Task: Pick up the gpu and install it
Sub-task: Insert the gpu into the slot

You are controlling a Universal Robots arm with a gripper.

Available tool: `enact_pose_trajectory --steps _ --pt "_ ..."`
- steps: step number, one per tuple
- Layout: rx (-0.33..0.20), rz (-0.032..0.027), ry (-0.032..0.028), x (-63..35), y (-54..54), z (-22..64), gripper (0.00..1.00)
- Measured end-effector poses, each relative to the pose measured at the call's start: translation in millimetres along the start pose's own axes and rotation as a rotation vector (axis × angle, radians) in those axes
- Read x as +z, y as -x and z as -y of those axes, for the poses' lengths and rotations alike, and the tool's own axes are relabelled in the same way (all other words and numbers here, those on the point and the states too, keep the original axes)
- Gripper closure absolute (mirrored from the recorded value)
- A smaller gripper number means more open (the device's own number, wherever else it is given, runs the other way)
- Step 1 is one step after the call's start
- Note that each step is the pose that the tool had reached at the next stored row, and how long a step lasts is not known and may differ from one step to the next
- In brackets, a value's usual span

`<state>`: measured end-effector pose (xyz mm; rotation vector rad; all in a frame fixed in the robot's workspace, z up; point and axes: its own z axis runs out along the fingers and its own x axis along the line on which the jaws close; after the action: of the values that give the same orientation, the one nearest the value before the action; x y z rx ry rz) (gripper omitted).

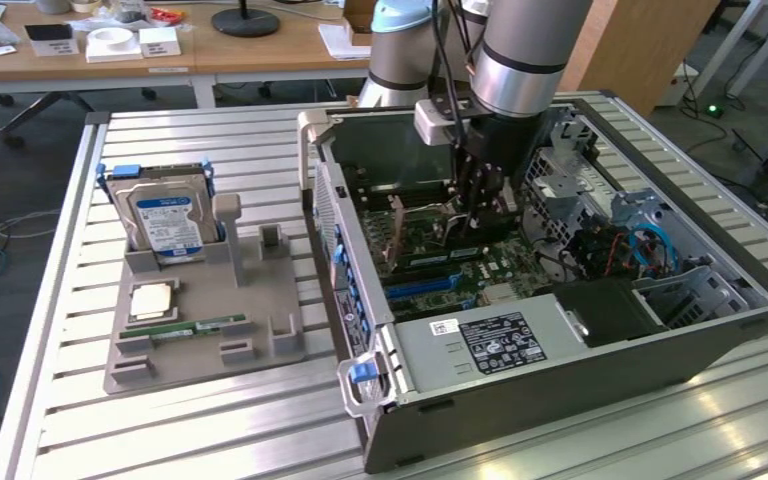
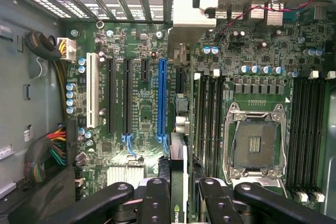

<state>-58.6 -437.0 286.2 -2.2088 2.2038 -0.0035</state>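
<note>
A robot arm (image 1: 528, 50) of thick silver-grey tubes with a dark band and a pale blue joint cap (image 1: 404, 15), ending in a black gripper (image 1: 480, 215) whose jointed link fingers (image 2: 157, 203) carry round pivot pins, with a small white box (image 1: 435, 120) and black cables (image 1: 454, 60) just above the gripper.

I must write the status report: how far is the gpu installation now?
Done: the gpu is picked up, gripped in the pincer inside the case. In hand: it hangs edge-down over the motherboard, close to the blue slot. Left: seating it; that slot looks empty, so the card is not yet installed.
</note>
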Motion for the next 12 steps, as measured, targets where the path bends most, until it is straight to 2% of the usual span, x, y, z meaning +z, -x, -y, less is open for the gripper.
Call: enact_pose_trajectory --steps 12 --pt "0.000 0.0001 -0.0002 4.6 -0.1 -0.1 0.74"
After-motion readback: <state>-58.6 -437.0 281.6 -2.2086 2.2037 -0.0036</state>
